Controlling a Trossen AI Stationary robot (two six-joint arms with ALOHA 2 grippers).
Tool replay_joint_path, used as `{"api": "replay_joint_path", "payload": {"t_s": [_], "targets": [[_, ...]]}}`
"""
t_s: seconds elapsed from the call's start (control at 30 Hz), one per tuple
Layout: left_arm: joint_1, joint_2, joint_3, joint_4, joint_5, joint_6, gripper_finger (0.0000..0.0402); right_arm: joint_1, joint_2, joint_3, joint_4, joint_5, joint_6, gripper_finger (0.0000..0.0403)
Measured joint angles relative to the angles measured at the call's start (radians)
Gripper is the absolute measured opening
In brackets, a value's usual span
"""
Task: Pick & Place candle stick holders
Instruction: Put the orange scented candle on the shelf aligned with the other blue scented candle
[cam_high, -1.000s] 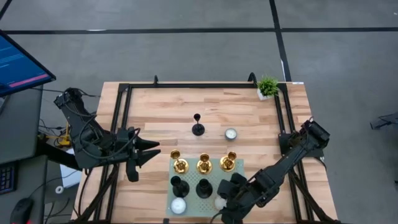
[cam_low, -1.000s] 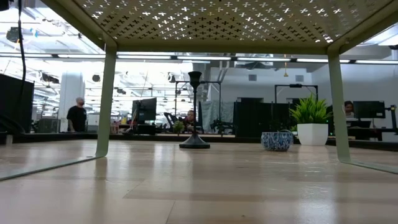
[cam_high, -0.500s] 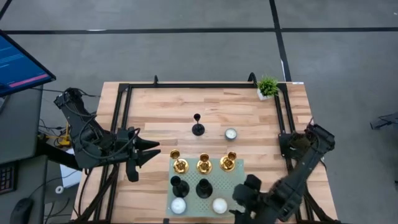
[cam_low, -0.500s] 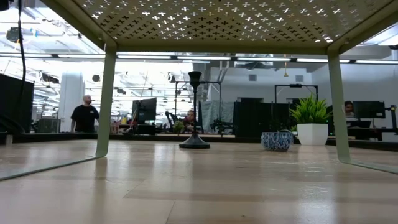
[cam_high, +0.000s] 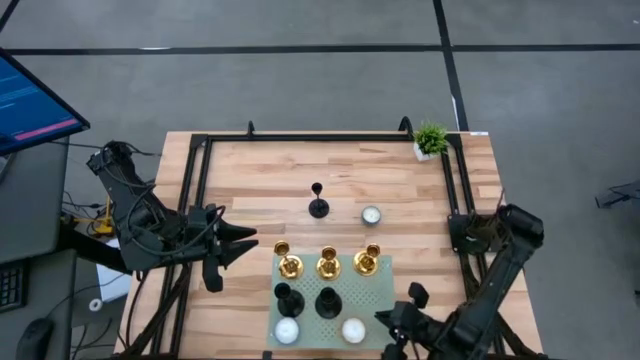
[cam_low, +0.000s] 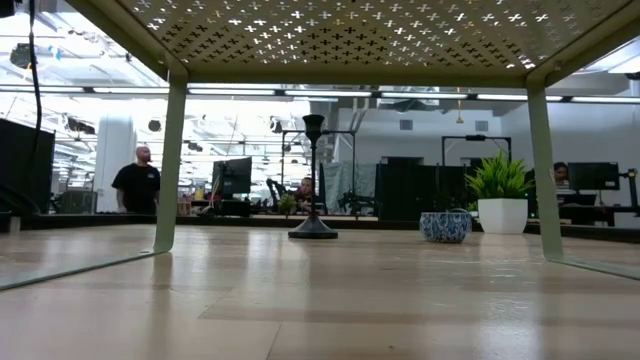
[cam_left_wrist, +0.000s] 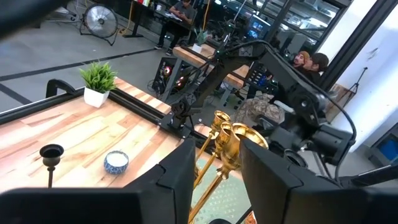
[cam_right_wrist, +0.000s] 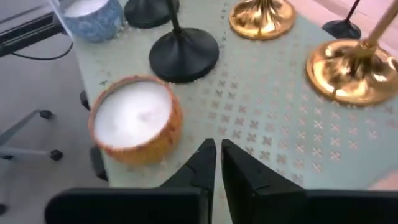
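Three gold candle stick holders (cam_high: 328, 265) and two black ones (cam_high: 308, 300) stand on their round bases on a pale green perforated stand (cam_high: 380, 275). A third black holder (cam_high: 318, 205) stands alone on the wood farther back, also in the low view (cam_low: 313, 175). My right gripper (cam_high: 385, 322) is shut by the stand's near right corner; its wrist view shows the shut fingers (cam_right_wrist: 216, 149) just over the perforated top, beside an orange-walled candle (cam_right_wrist: 135, 121). My left gripper (cam_high: 248, 245) waits open and level at the stand's left, nothing between its fingers (cam_left_wrist: 216, 146).
Two white candles (cam_high: 287, 330) (cam_high: 352, 330) sit on the stand's near edge. A small blue-patterned candle bowl (cam_high: 371, 214) and a potted plant (cam_high: 430, 138) stand on the far right of the table. Black frame rails (cam_high: 205, 200) run along the table's sides.
My right gripper has drawn back from over the stand's near right candle toward the table's near right corner, turning as it went; the candle it covered now shows. The holders have stayed where they were.
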Motion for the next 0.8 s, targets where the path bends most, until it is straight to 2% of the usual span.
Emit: {"api": "replay_joint_path", "payload": {"t_s": [0.2,0.8], "targets": [[0.000,0.000,0.000,0.000,0.000,0.000,0.0114,-0.029,0.000,-0.015,0.050,-0.003,-0.054,0.0003],[0.000,0.000,0.000,0.017,0.000,0.000,0.0110,-0.081,0.000,-0.015,0.203,-0.085,-0.220,0.0001]]}}
